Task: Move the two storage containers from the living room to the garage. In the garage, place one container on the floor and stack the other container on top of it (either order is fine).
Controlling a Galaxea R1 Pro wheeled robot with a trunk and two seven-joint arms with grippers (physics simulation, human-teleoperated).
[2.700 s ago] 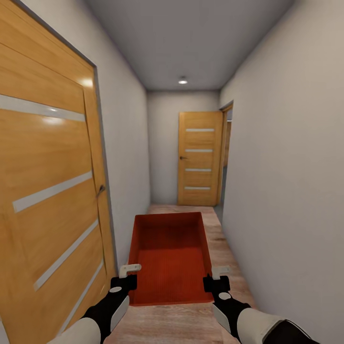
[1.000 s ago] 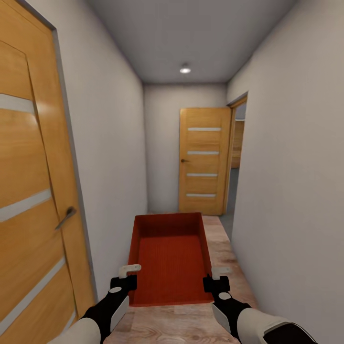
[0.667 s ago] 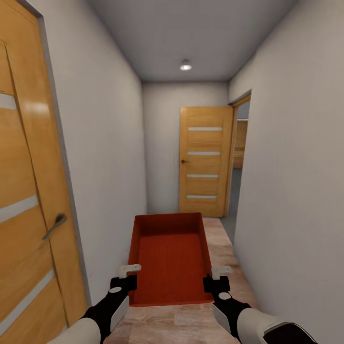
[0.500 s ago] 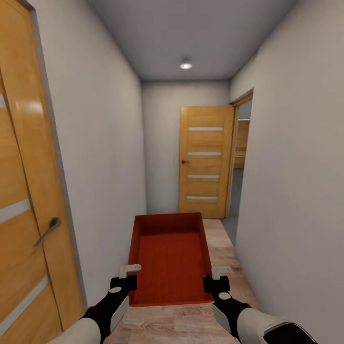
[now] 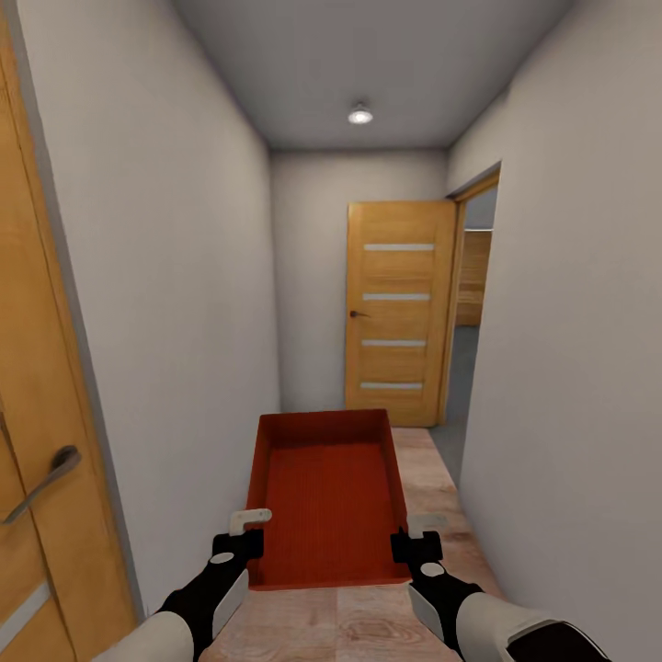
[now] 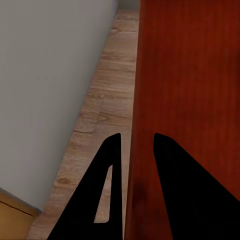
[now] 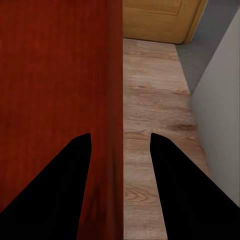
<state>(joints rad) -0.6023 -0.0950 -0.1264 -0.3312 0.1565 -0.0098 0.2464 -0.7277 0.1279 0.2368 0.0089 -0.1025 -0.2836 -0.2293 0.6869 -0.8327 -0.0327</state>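
Narrow hallway (image 5: 368,221), pale walls, wood-plank floor (image 5: 432,478), open wooden door (image 5: 397,313) at far end w/ open doorway (image 5: 467,322) just right of it; another wooden door (image 5: 37,441) near left. One storage container (image 5: 326,496) carried level in front of robot, centred betw. both arms, prob. so it clears both walls. Container is empty. Left gripper (image 5: 246,533) pinches its left wall, right gripper (image 5: 416,535) pinches its right wall, one finger each side of the wall. Not in garage yet, I'd say.
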